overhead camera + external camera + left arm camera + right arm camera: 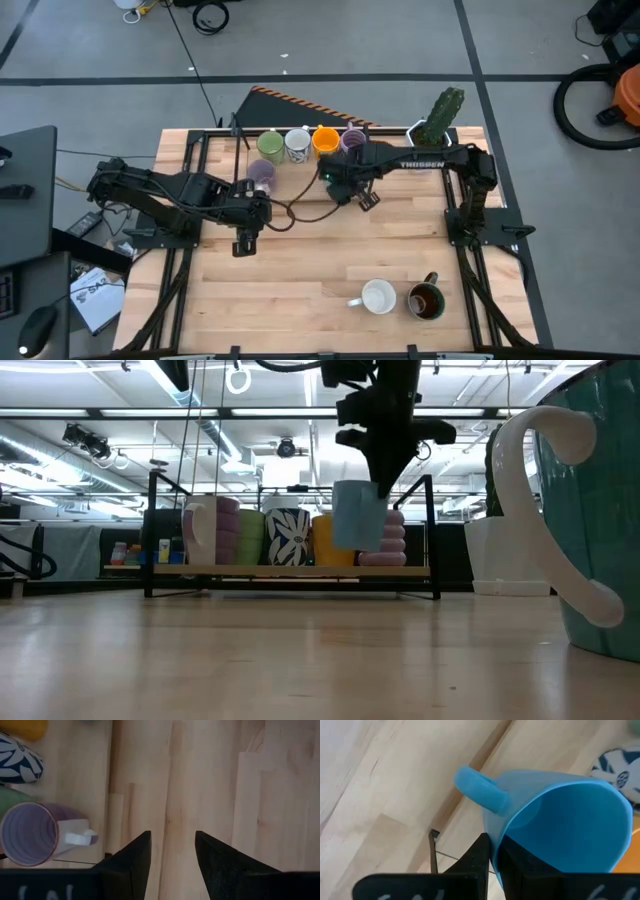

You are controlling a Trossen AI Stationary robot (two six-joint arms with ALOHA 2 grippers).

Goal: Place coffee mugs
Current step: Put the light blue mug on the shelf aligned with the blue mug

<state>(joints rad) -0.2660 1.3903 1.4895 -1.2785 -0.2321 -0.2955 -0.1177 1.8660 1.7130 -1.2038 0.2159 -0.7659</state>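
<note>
Four mugs (308,143) line the table's (320,280) far edge beneath the right gripper (340,185). Low down, its blue mug (357,515) hangs clear. Its wrist shows fingers pinching the rim; this thin hold risks slipping. The left gripper (172,857) stands spread, empty.

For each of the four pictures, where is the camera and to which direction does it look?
High view: above, looking straight down on the table; both arms show.
Low view: at table-top height, looking level at the rack; the right gripper hangs with the blue mug.
Left wrist view: looks down past the open left gripper at bare wood and a lavender mug.
Right wrist view: its fingers pinch the blue mug's rim.
Low and right wrist views share the blue mug.
</note>
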